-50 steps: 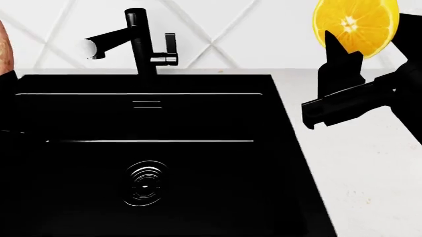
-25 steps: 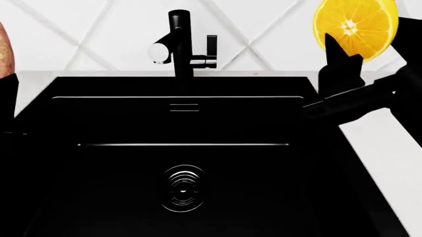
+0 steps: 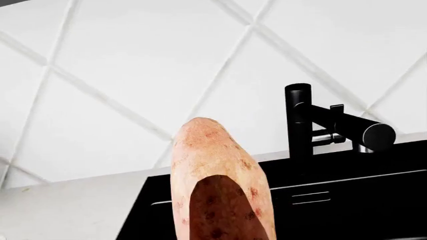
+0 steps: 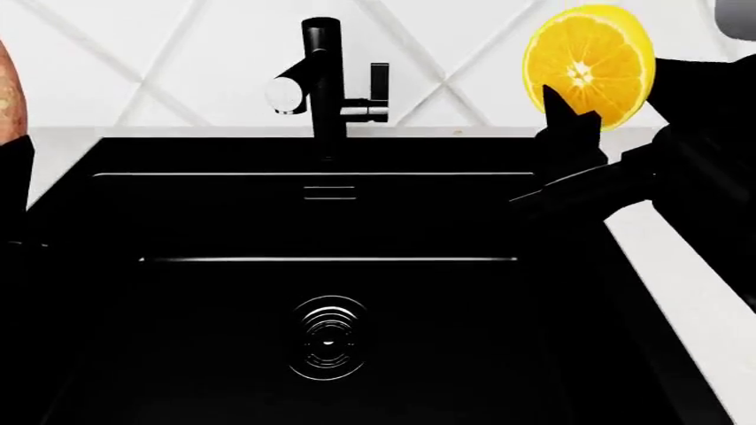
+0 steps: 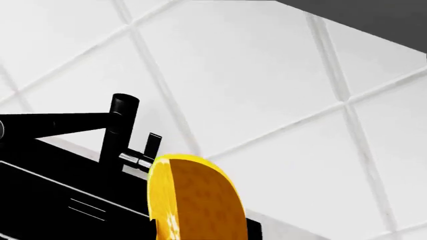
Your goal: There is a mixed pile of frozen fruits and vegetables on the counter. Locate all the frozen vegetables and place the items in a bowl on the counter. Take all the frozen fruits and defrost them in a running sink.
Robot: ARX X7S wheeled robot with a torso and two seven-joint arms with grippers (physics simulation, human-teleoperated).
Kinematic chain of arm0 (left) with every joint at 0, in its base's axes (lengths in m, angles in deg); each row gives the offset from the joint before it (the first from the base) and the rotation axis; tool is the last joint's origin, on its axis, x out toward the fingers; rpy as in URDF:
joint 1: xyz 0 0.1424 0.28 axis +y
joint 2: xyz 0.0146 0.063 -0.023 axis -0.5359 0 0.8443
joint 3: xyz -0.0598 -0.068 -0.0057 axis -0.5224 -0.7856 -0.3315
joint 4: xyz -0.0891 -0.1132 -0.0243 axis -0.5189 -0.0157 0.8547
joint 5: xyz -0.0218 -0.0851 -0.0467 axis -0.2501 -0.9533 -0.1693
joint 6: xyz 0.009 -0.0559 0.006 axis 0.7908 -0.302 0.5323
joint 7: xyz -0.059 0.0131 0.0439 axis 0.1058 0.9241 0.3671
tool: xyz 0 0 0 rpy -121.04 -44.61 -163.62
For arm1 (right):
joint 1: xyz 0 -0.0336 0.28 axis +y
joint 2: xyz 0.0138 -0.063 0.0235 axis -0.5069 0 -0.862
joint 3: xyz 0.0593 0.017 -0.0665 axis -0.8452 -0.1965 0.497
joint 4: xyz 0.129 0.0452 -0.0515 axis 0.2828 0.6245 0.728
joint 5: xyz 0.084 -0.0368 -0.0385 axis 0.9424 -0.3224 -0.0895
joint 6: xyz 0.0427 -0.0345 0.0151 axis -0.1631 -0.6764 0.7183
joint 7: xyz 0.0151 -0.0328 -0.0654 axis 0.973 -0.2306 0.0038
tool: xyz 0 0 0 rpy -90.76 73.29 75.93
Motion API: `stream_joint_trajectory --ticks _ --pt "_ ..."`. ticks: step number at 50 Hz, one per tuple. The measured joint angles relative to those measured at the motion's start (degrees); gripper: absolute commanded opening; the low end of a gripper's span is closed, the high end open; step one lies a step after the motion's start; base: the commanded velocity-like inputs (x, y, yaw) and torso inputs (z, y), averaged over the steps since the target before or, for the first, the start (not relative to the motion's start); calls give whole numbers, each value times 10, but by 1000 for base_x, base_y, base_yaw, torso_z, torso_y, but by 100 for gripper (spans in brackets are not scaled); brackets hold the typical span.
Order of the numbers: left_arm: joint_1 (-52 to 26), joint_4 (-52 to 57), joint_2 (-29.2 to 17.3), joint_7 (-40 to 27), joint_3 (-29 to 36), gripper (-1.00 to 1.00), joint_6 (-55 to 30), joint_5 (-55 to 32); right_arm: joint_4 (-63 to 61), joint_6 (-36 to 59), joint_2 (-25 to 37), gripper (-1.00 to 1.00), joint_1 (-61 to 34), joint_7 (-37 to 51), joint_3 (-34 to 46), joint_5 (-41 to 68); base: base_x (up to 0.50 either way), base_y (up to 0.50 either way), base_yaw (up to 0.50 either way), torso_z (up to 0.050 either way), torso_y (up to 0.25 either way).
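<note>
The black sink (image 4: 177, 292) fills the head view, with its ringed drain (image 4: 328, 341) and black tap (image 4: 321, 80) at the back. My right gripper (image 4: 579, 115) is shut on the halved citrus (image 4: 589, 64), held high over the sink's right rim with its cut face toward the head camera. The right wrist view shows the citrus rind (image 5: 193, 200) before the tap (image 5: 120, 125). My left gripper (image 4: 10, 150) at the far left edge is shut on the sweet potato (image 3: 213, 155), which stands upright above the sink's left side. The bowl is out of view.
White counter (image 4: 697, 328) runs along the sink's right side and also shows left of the sink (image 3: 67, 210). A white diamond-tiled wall (image 4: 177, 53) stands behind the tap. No water stream shows under the spout (image 4: 283, 95).
The view first shifted left, so the sink moved right in the picture. Since then my right gripper has carried the citrus left, from beside the sink to over its right rim.
</note>
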Motion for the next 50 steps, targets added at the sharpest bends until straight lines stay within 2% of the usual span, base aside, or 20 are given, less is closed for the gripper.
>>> stream_joint_trajectory --ticks 14,50 --pt "6 0 -1 5 -3 -100 1 5 25 -10 -28 -100 10 -1 23 44 0 0 0 0 1" --pt "34 10 -20 32 -7 -100 16 27 99 63 -145 -100 -89 61 148 207 0 0 0 0 0"
